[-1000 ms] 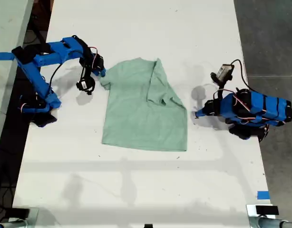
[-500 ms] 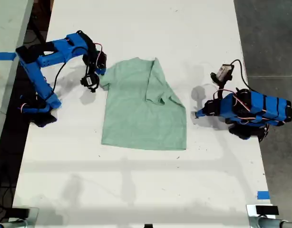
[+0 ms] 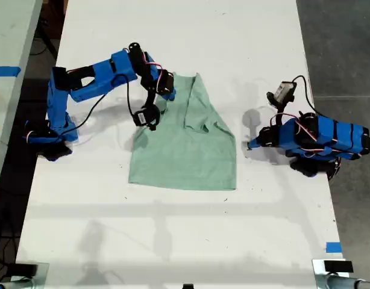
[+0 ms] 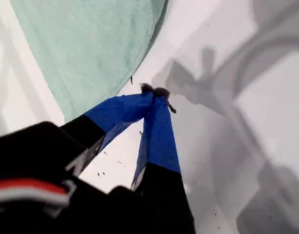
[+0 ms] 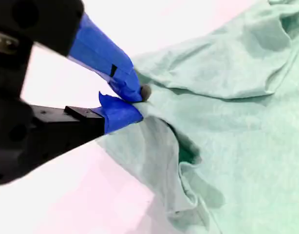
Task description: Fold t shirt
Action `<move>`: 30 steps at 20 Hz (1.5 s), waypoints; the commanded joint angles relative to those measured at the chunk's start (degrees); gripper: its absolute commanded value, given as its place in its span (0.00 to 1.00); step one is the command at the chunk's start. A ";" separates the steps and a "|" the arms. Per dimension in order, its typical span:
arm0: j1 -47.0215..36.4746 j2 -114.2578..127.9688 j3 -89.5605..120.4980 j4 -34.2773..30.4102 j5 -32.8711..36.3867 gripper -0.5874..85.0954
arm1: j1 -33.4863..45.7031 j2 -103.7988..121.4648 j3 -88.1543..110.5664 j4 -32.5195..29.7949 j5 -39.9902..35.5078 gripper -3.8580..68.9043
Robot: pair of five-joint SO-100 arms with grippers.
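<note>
The pale mint-green t shirt lies on the white table, its side toward the exterior view's right folded inward. My second gripper reaches in from the exterior view's left and hangs over the shirt's upper part. In the second wrist view it is shut on a pinched, lifted edge of the t shirt. My first gripper rests low on the table, just off the shirt's edge at the exterior view's right. Its fingertips are together with nothing between them, and the t shirt lies a little beyond.
The first arm's body lies folded near the table's edge at the exterior view's right. The second arm's base stands at the exterior view's left edge. A blue tape mark sits at the exterior view's lower right.
My second gripper has travelled toward the exterior view's right, dragging the shirt's sleeve and edge on that side over the body of the shirt. The first arm has not moved.
</note>
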State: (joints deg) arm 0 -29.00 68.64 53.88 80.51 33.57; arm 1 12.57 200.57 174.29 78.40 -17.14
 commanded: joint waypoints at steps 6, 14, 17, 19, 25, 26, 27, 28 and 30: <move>3.43 -2.72 -3.25 -8.00 -3.87 0.16 | -0.79 0.62 2.02 0.09 -0.97 0.03; -2.29 55.72 16.00 1.93 -3.43 0.01 | -0.88 0.62 2.02 0.09 -0.88 0.03; 5.63 87.80 50.45 -12.66 -8.00 0.01 | -0.79 0.62 2.02 0.09 -0.97 0.03; 10.46 108.72 80.60 -23.38 -14.33 0.01 | -0.79 0.62 2.02 0.09 -0.79 0.03; 13.36 137.90 125.77 -32.61 -15.03 0.01 | -0.62 0.62 2.02 0.18 -0.62 0.03; 11.69 137.81 128.06 -31.55 -15.29 0.01 | -0.53 0.62 2.02 0.18 -0.44 0.03; 10.37 137.81 129.37 -31.29 -15.47 0.01 | -0.70 0.62 2.02 0.35 0.00 0.03; 11.16 137.81 129.55 -31.38 -16.26 0.01 | -1.05 0.62 1.93 0.44 0.26 0.03; 11.34 137.81 130.08 -30.85 -17.58 0.01 | -0.97 0.62 1.93 0.53 0.70 0.03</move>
State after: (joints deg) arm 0 -17.31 206.02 182.99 49.92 17.58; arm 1 12.13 200.65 174.29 78.40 -17.14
